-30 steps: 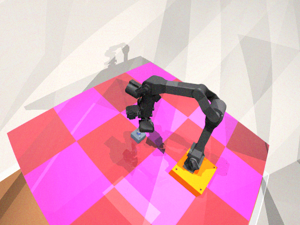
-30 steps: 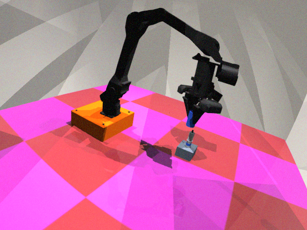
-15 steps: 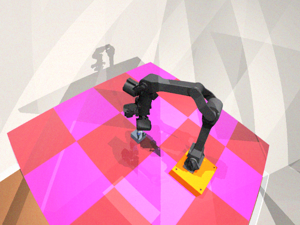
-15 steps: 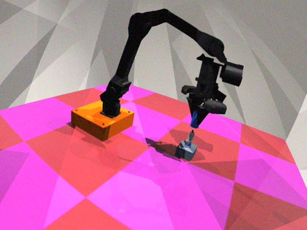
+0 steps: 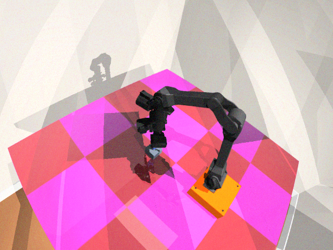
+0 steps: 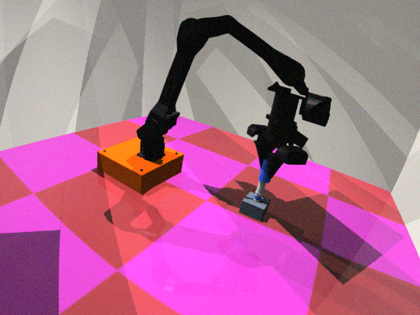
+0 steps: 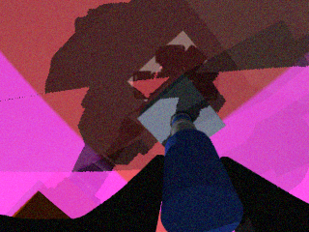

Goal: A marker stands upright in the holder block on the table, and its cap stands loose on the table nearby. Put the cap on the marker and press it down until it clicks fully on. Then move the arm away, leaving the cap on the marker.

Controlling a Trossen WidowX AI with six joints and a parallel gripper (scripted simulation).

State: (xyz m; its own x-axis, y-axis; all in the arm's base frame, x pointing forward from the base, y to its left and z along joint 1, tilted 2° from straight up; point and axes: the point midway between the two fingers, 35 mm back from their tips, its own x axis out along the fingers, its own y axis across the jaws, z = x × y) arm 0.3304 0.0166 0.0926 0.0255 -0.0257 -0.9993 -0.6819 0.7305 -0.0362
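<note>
The gripper (image 5: 157, 145) (image 6: 265, 169) (image 7: 193, 159) is shut on the blue cap (image 6: 264, 174) (image 7: 198, 184) and holds it open end down over the marker. The white marker (image 6: 260, 188) (image 7: 182, 124) stands in the grey holder block (image 5: 155, 155) (image 6: 252, 209) (image 7: 155, 118). In the exterior view the cap's lower end meets the top of the marker, in line with it, and white barrel shows between cap and block. The marker's tip is hidden; how far it is inside the cap cannot be told. In the top view a finger hides the cap.
The arm's orange base block (image 5: 223, 194) (image 6: 122, 169) (image 7: 40, 207) stands on the pink and red checked table (image 5: 53, 215) (image 6: 203, 271). The arm arches from it over to the holder block. Dark shadows of the arm lie around the holder block.
</note>
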